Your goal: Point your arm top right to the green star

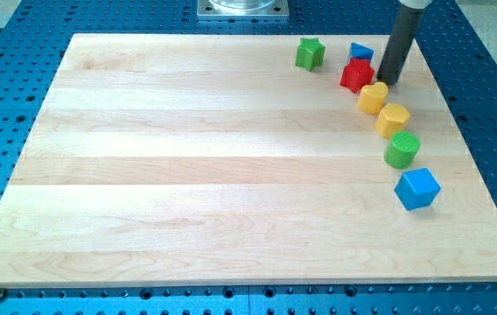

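The green star (310, 53) sits near the top edge of the wooden board (187, 175), right of centre. My tip (389, 82) touches the board at the view's upper right, well to the right of the green star and slightly below it. The tip stands just right of the red star (356, 75) and just above the upper yellow block (372, 97). A small blue block (361, 52) lies between the green star and the rod.
A second yellow block (393, 119), a green cylinder (402, 150) and a blue cube (417, 187) run down the board's right side. A metal mount (242, 8) sits at the top edge. Blue perforated table (3, 52) surrounds the board.
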Motion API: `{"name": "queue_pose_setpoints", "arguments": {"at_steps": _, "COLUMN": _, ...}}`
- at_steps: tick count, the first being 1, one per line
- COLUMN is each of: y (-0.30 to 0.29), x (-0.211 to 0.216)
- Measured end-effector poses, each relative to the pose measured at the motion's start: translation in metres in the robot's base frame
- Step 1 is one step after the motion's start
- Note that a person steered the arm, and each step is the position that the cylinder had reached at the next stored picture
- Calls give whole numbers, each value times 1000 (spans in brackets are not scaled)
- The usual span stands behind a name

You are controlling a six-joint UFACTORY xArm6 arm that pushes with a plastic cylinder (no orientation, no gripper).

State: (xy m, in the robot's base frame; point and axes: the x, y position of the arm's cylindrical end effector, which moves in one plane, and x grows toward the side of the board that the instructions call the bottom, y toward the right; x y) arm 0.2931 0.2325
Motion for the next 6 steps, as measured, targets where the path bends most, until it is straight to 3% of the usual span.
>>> {"name": "queue_pose_setpoints", "arguments": {"at_steps": 2, "y": -12, "x": -99}}
{"name": "queue_pose_setpoints", "arguments": {"at_steps": 3, "y": -17, "x": -102}}
{"name": "queue_pose_setpoints", "arguments": {"at_steps": 5, "y": -102, "x": -87}}
{"name": "queue_pose_setpoints", "arguments": {"at_steps": 6, "y": -137, "x": -23}}
